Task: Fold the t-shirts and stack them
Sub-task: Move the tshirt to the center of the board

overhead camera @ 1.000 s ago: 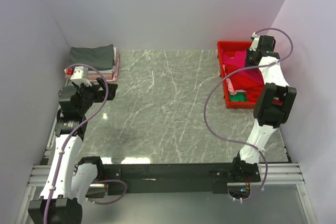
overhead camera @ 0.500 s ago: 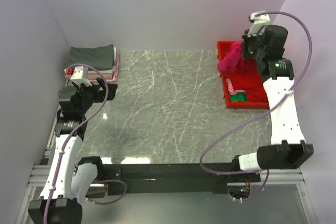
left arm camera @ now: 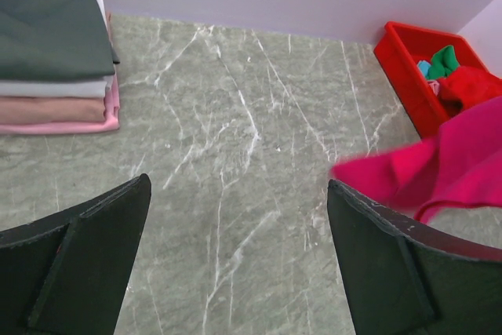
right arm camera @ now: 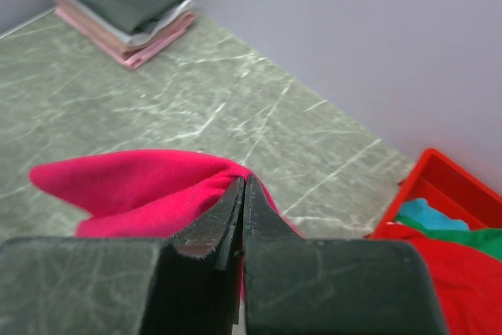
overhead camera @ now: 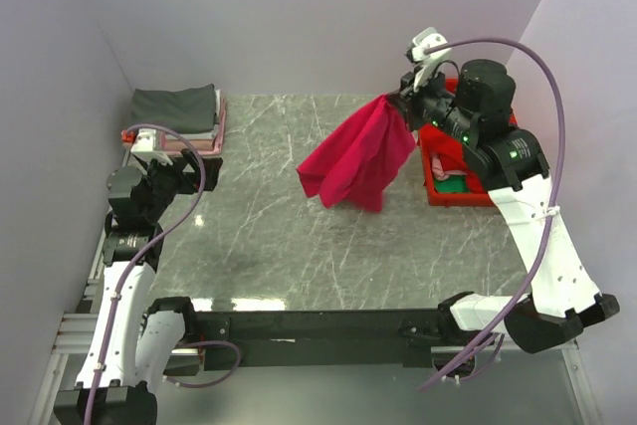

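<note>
Now your right gripper (overhead camera: 402,106) is pinched shut on a corner of the crimson-pink t-shirt (overhead camera: 356,158). A second ago that shirt lay in the red bin (overhead camera: 461,200); it hangs clear above the table (overhead camera: 269,246), just left of the bin. Your left gripper (overhead camera: 195,170) sits wide open and empty near the folded stack (overhead camera: 177,114). The next shirt is out, and you likely need to spread it flat.

Red bin (overhead camera: 439,192) half hidden behind the right arm (overhead camera: 520,198); crimson shirt (left arm camera: 447,164) cut off at the left-wrist view's right edge
</note>
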